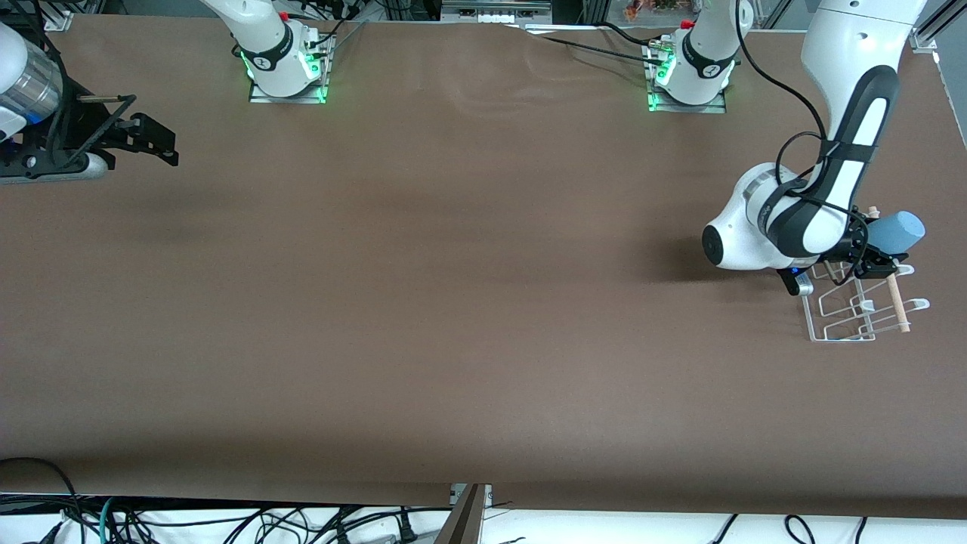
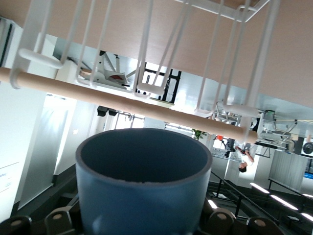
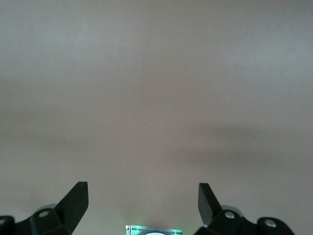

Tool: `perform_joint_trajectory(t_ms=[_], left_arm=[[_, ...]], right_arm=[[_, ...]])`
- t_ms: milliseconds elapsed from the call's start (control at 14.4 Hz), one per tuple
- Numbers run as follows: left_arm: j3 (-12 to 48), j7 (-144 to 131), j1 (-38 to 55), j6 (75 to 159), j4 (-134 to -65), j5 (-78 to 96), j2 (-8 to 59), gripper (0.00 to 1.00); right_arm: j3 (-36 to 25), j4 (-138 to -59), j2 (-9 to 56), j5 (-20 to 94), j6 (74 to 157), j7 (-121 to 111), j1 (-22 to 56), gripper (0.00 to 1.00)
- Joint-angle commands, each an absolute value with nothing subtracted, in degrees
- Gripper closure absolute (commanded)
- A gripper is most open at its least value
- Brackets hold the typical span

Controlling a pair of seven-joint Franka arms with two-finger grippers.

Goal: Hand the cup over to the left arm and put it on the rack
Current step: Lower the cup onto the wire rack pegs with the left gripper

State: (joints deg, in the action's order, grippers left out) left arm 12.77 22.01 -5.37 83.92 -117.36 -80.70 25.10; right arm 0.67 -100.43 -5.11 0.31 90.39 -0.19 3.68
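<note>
Our left pincer [image 1: 878,261] grips the cup [image 1: 900,232] low on its body, mouth toward the rack [image 1: 854,310] just beneath, a hold we judge right for a light, stiff, somewhat slippery tumbler, while our right pincer [image 1: 147,136] waits open over the desk [image 1: 453,302] at its own end.

The front view looks down from high across the table [image 1: 453,302], facing both bases along its top edge, and takes in the whole table. The left wrist view sits very close to the cup [image 2: 144,186] and looks over its rim at the rack [image 2: 146,88] and the room. The front view shares this cup [image 1: 899,231] and rack [image 1: 857,306]. The right wrist view looks between its own fingers [image 3: 73,200] at bare table and the edge of a robot base.
</note>
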Motion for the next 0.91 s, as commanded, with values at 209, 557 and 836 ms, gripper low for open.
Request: perform_joint_trajectory(t_ms=[209, 557, 836], left_arm=[[12.8, 17.2, -5.6, 85.1, -119.6, -82.8, 24.7, 1.00], [12.6, 17.1, -7.5, 87.6, -119.8, -86.3, 25.9, 1.00], [12.7, 17.1, -8.4, 88.3, -119.9, -86.6, 26.5, 1.00]], right_arm=[[1.0, -99.3, -3.2, -0.2, 89.7, -0.1, 4.9, 0.01], [0.9, -97.4, -3.1, -0.1, 89.7, -0.1, 5.2, 0.01], [0.6, -97.2, -2.3, -0.2, 90.0, -0.3, 4.8, 0.01]])
